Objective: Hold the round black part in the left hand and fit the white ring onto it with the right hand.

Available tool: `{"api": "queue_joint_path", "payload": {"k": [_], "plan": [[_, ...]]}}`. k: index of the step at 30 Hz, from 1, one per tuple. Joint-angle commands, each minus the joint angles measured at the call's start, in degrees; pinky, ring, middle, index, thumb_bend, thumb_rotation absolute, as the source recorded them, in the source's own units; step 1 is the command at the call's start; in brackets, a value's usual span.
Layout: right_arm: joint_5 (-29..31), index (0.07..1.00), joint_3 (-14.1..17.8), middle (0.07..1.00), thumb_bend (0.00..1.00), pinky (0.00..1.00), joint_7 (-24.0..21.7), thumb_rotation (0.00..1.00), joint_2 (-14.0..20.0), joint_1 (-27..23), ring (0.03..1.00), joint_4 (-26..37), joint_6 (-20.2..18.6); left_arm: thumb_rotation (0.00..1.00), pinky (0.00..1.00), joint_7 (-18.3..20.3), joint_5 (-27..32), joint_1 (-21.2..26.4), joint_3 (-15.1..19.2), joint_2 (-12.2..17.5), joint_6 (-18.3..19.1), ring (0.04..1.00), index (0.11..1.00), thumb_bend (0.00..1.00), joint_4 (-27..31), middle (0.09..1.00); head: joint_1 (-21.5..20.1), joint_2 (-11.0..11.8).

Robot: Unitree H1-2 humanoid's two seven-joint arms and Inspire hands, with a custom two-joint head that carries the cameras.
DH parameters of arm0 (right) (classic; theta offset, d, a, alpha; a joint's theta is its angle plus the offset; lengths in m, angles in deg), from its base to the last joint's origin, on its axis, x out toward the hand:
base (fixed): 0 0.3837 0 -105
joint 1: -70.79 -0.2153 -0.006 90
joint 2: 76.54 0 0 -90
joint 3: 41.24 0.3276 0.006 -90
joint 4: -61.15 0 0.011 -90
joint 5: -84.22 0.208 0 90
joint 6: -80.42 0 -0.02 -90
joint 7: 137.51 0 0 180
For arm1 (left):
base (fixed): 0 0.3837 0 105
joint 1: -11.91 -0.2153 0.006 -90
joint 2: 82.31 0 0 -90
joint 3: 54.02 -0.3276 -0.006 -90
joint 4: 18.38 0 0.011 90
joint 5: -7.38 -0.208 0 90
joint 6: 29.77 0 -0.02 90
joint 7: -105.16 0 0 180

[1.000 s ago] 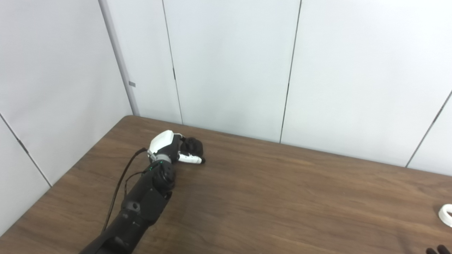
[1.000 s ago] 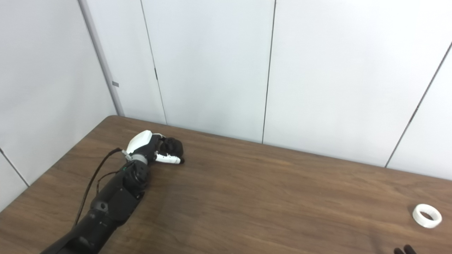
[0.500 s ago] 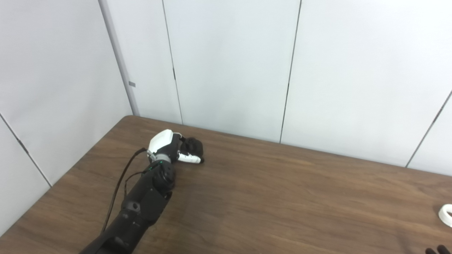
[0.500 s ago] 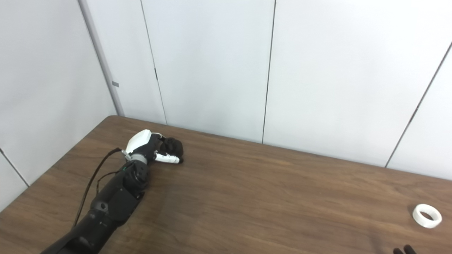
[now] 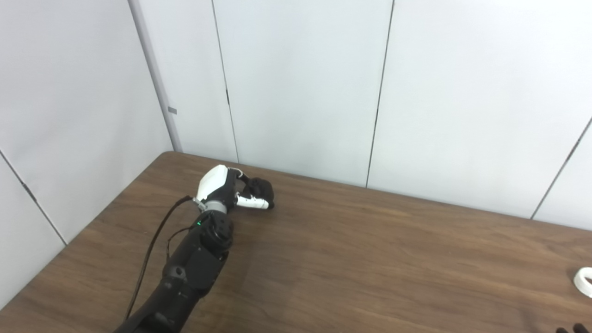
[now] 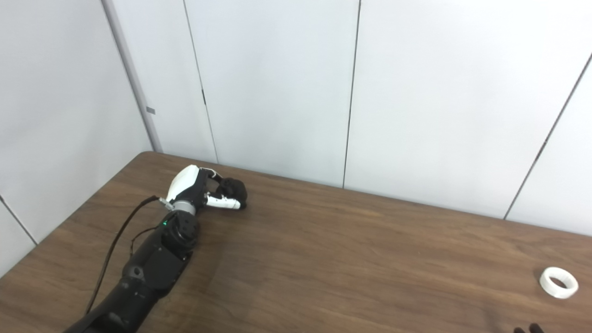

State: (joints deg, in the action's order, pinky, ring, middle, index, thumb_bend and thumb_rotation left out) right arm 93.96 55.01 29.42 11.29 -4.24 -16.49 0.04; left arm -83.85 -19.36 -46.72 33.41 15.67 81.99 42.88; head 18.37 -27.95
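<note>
At the left of the frame, the left hand [image 6: 203,192], white-backed with black fingers, is clamped around the round black part [image 6: 233,187] near the far edge of the brown wooden table [image 6: 347,259]. The white plastic ring [image 6: 558,282] lies flat at lower right. Only dark fingertips of the right hand [image 6: 527,329] show at the bottom edge; their spread cannot be judged.

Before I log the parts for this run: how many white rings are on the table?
1. The white ring lies flat at the table's far right, near the front edge, apart from everything. The left hand hides part of the table, so another could be hidden.
</note>
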Motion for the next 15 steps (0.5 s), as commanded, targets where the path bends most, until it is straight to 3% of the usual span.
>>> {"api": "queue_joint_path", "payload": {"k": [1,11,15], "plan": [[0.34,1.0,0.18,0.964,0.54,1.0,0.55,1.0,0.1,0.18,0.994,1.16,0.69,0.05,1.0,-1.88,-0.74,2.35,0.14,1.39,-1.14,0.908,0.484,0.52,0.83,0.817,0.02,-0.05],[0.84,1.0,0.0,0.964,0.55,1.0,0.13,1.0,0.14,0.09,0.994,1.07,1.1,0.05,1.0,-1.35,-1.71,1.21,-1.06,2.28,-0.91,0.902,0.484,0.52,2.3,0.808,-0.96,-0.56],[0.89,1.0,-0.51,0.982,0.63,1.0,-0.09,1.0,0.27,-0.26,1.0,1.4,-0.12,0.05,1.0,-0.77,-3.11,0.15,-2.23,3.14,-0.79,0.908,0.484,0.52,4.26,0.803,-2.41,-1.0]]}}
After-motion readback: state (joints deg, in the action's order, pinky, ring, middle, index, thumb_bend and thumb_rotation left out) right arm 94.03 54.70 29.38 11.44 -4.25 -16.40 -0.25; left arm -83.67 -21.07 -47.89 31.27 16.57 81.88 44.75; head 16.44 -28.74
